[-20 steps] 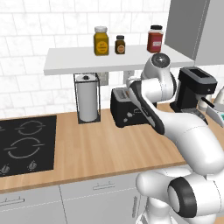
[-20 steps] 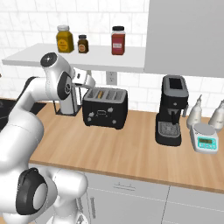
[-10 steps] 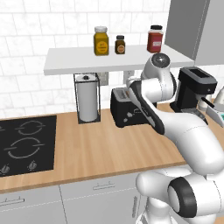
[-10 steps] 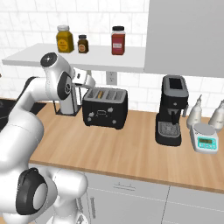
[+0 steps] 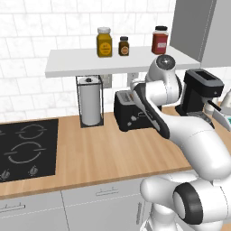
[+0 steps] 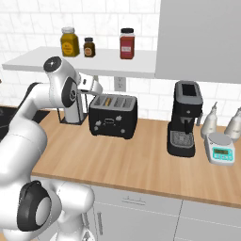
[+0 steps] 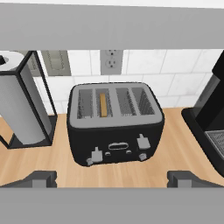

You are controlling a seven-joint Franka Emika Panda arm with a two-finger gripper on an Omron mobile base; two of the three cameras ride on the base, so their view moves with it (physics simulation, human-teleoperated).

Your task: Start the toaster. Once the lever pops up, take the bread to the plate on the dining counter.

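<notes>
Black toaster (image 7: pixel 114 123) holds bread (image 7: pixel 103 105); I see paper-towel holder (image 7: pixel 24 103) and coffee machine (image 7: pixel 214 113) flanking; end effector (image 7: pixel 113 178) spread wide, empty.

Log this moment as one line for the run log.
phase: waiting | gripper: open, empty, short of black boxy toaster | tan bread slice: in second slot from left | levers: left pressed, right up | nearby: paper towel roll

The arm (image 5: pixel 189 135) is built of smooth, glossy white shells, rounded and thick like bent tubes. Dark grey to black bands sit where one segment meets the next. A round light grey disc with a black ring caps the big lower joint (image 6: pixel 33 212). The upper joint (image 5: pixel 164 62) ends in a grey cap with a small bright mark at its centre. The pincer (image 7: pixel 112 179) has two small dark grey finger tips, blocky in shape.
</notes>
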